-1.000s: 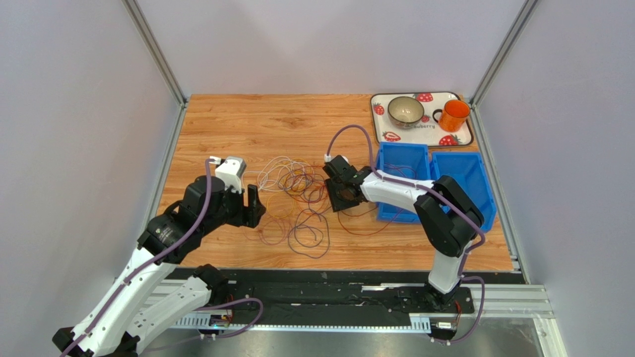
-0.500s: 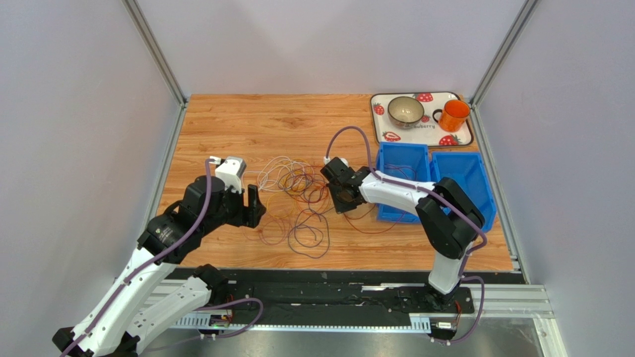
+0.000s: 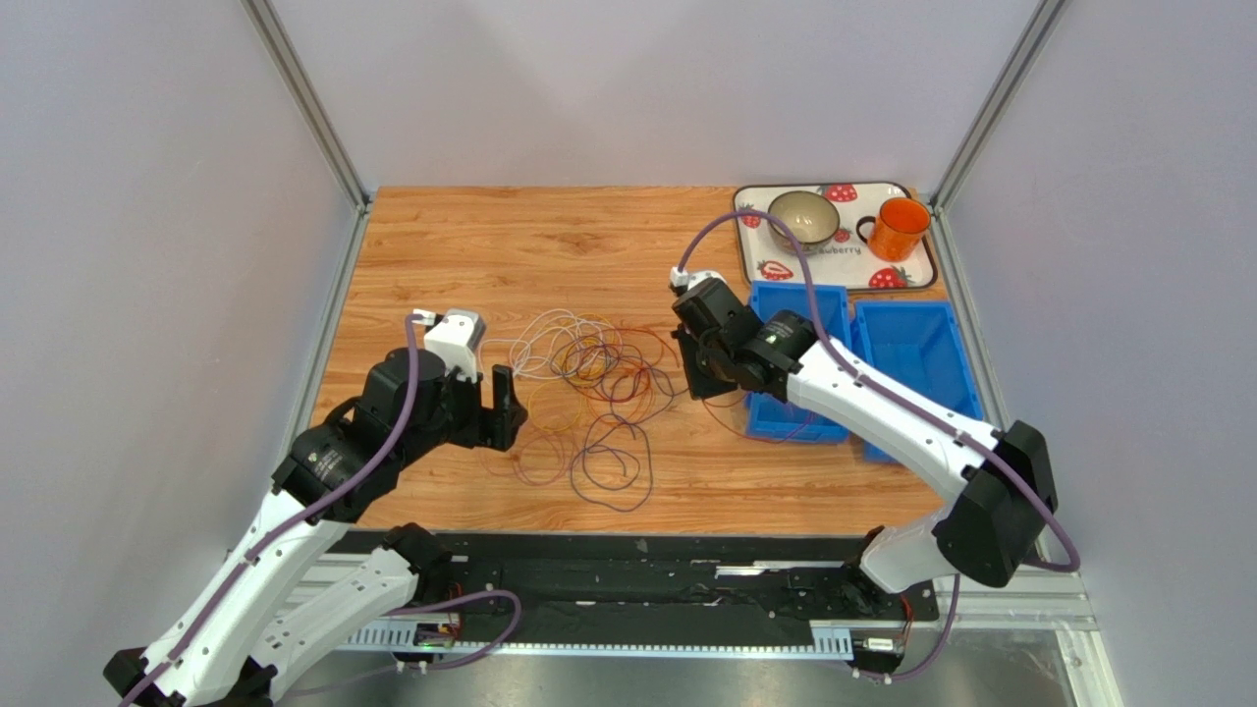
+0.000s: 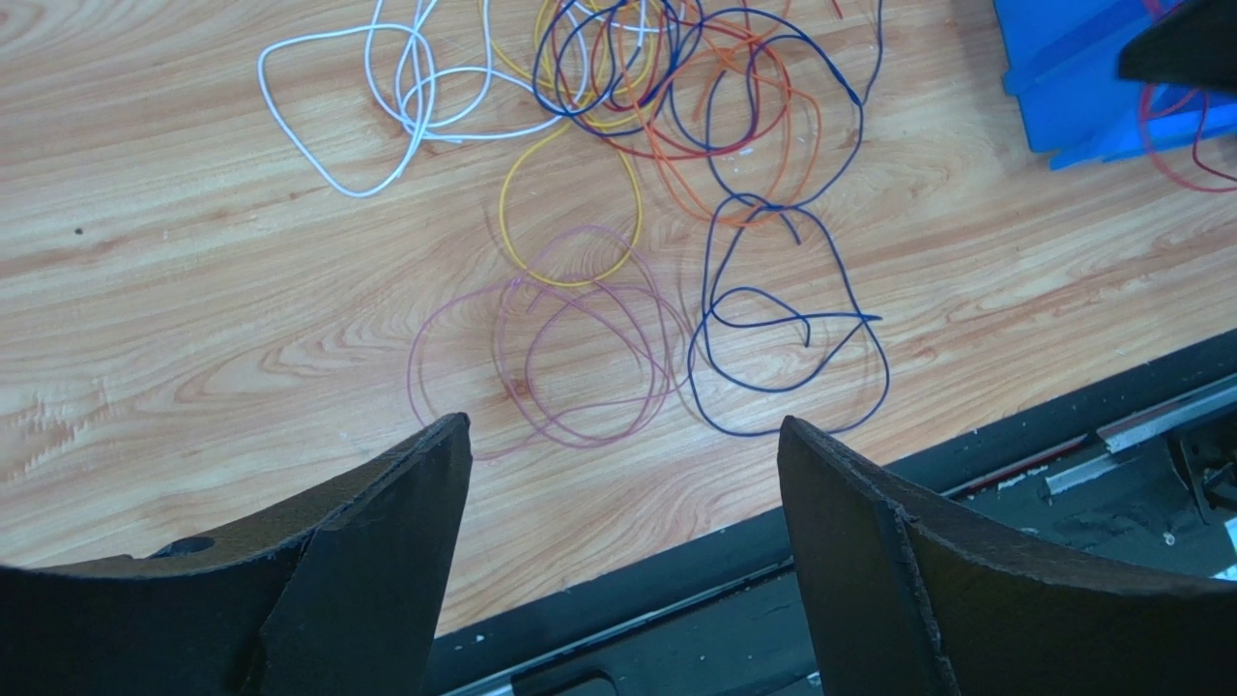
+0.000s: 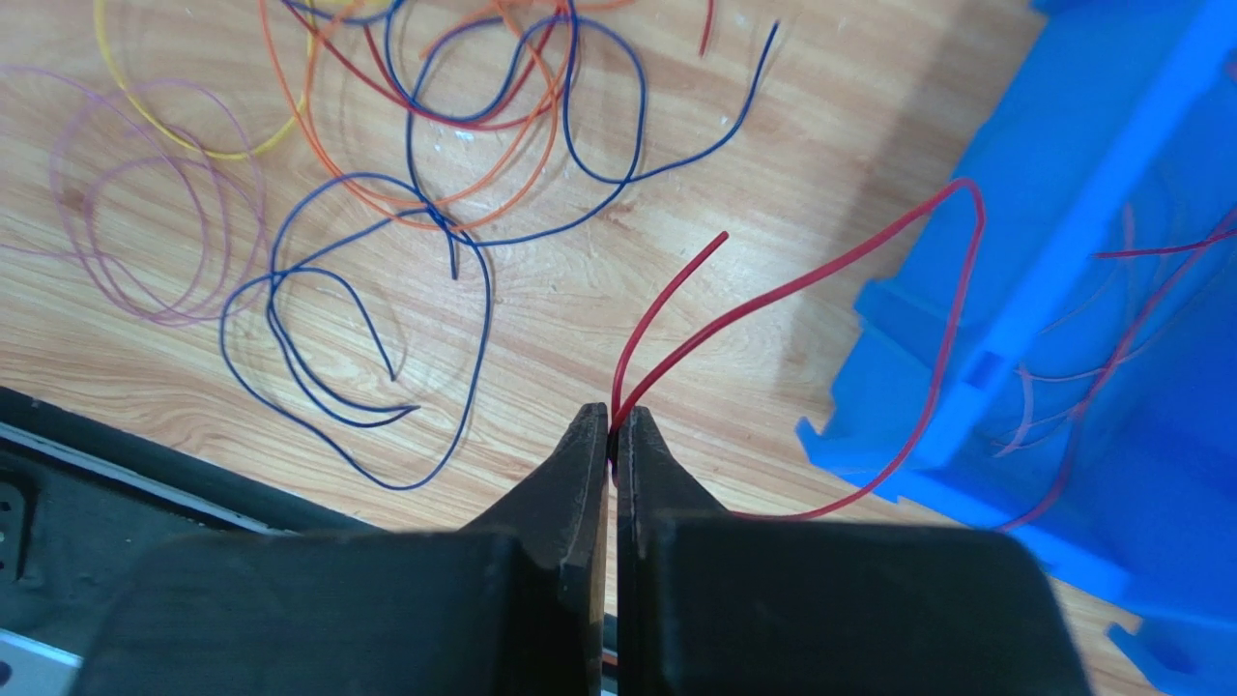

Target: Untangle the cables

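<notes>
Right wrist view: your right tool (image 5: 610, 424) has its fingers pressed together on a red cable (image 5: 813, 276), pinched at the very tips. One short free end of that cable rises up and right from the pinch. The longer run climbs to the right, arches over the wall of a blue bin (image 5: 1104, 290), then drops along that wall and curls back toward the tool. More thin red strands lie inside the bin.

Left of the pinch, dark blue loops (image 5: 363, 334) lie flat on the surface (image 5: 726, 131), with orange loops (image 5: 436, 174) overlapping them and faint purple loops (image 5: 160, 218) at the far left.

Left wrist view: your left tool (image 4: 625, 442) stands spread wide, holding nothing, above the near edge of the tangle. Purple and dark blue loops lie directly ahead of it. A yellow loop (image 4: 574, 218) sits behind those, and white loops (image 4: 363, 116) trail off to the left.

Top external view: the cables (image 3: 598, 383) lie mid-surface between the two arms. The left tool is just beside their left edge, the right tool at their right edge beside the bin. A second blue bin (image 3: 922, 346) adjoins the first. At the far right corner a tray (image 3: 747, 221) carries a bowl (image 3: 804, 218) and an orange mug (image 3: 897, 229).
</notes>
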You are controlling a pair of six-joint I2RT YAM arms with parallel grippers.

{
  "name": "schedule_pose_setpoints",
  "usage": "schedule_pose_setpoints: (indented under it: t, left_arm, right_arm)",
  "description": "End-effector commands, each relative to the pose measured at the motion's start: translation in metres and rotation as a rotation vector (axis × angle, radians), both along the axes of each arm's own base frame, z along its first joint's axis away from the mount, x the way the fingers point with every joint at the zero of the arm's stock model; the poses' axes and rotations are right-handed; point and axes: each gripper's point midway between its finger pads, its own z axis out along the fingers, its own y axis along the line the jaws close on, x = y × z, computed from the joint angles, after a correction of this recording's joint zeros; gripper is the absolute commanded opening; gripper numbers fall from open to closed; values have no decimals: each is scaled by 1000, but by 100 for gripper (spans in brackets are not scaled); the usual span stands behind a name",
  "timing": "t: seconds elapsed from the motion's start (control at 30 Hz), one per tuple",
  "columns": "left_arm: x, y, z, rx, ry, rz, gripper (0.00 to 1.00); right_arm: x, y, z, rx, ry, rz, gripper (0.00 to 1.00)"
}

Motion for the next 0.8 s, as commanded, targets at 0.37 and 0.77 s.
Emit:
schedule_pose_setpoints:
  t: [0.37, 0.77]
  left_arm:
    - [8, 5, 9, -7, -26, 70, 96]
    - [3, -7, 10, -31, -47, -32, 98]
  right_arm:
    - [66, -73, 87, -7, -273, -206, 0]
    - [104, -104, 45, 150, -196, -275, 0]
